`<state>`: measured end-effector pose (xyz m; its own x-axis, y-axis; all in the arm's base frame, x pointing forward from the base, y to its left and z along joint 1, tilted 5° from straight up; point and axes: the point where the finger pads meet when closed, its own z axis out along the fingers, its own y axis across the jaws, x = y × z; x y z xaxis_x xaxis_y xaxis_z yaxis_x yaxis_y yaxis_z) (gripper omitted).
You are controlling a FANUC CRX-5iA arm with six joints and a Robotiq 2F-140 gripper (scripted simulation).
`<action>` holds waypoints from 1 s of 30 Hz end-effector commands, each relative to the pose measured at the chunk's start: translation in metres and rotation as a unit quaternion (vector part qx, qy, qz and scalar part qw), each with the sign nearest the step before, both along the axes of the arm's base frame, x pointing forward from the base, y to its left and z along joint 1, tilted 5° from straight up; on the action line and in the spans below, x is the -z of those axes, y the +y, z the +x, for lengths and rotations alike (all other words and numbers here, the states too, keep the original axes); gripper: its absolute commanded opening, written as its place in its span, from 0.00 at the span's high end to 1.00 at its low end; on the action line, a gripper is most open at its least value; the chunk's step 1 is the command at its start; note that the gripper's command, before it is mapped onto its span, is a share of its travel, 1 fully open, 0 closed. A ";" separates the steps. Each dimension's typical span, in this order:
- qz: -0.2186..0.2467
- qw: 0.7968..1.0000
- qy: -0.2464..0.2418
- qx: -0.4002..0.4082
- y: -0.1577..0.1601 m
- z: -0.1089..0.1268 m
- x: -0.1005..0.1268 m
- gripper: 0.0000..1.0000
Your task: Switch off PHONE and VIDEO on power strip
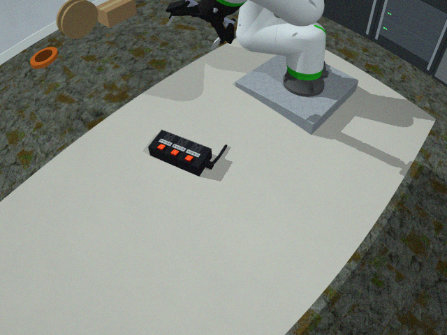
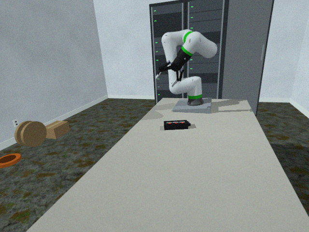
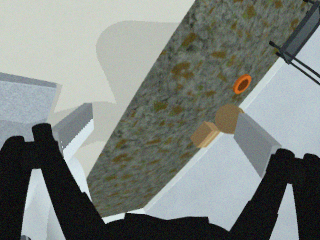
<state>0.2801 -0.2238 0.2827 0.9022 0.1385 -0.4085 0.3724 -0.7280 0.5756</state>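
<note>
A black power strip (image 1: 179, 152) lies flat on the white table, the right way up, with three orange-red switches (image 1: 174, 152) and small labels facing up; the labels are too small to read. Its short cable (image 1: 218, 155) sticks out at the right end. It also shows in the exterior view (image 2: 176, 124), in front of the arm's base. My gripper (image 1: 196, 19) is open and empty, high in the air near the arm's base, far from the strip. In the exterior view the gripper (image 2: 167, 75) hangs beside the folded arm. The wrist view shows the fingers, table edge, wall and floor with the ring, disc and box.
The arm stands on a grey base plate (image 1: 296, 91) at the table's far end. On the floor to the left lie a wooden disc (image 1: 77, 17), a cardboard box (image 1: 116, 11) and an orange ring (image 1: 43, 57). A dark server cabinet (image 2: 209, 50) stands behind the arm.
</note>
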 end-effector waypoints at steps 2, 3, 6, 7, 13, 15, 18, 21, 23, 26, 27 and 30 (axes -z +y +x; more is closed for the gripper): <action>-0.006 0.993 -0.076 0.094 0.007 0.012 0.010 0.00; -0.006 0.993 -0.076 0.094 0.007 0.012 0.010 0.00; -0.008 0.985 -0.108 0.136 0.011 0.018 0.015 0.00; -0.011 0.974 -0.140 0.180 0.014 0.024 0.021 0.00; -0.017 0.942 -0.201 0.268 0.021 0.037 0.031 0.00; -0.017 0.942 -0.201 0.268 0.021 0.037 0.031 0.00; -0.021 0.922 -0.229 0.312 0.024 0.043 0.037 0.00; -0.026 0.898 -0.256 0.356 0.027 0.050 0.042 0.00; -0.031 0.872 -0.282 0.399 0.031 0.057 0.048 0.00; -0.037 0.843 -0.306 0.441 0.034 0.064 0.054 0.00; -0.037 0.843 -0.306 0.441 0.034 0.064 0.054 0.00; -0.043 0.811 -0.328 0.482 0.037 0.071 0.060 0.00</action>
<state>0.3430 -0.1902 0.2293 0.7020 -0.6897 0.1776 -0.6616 -0.5393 0.5210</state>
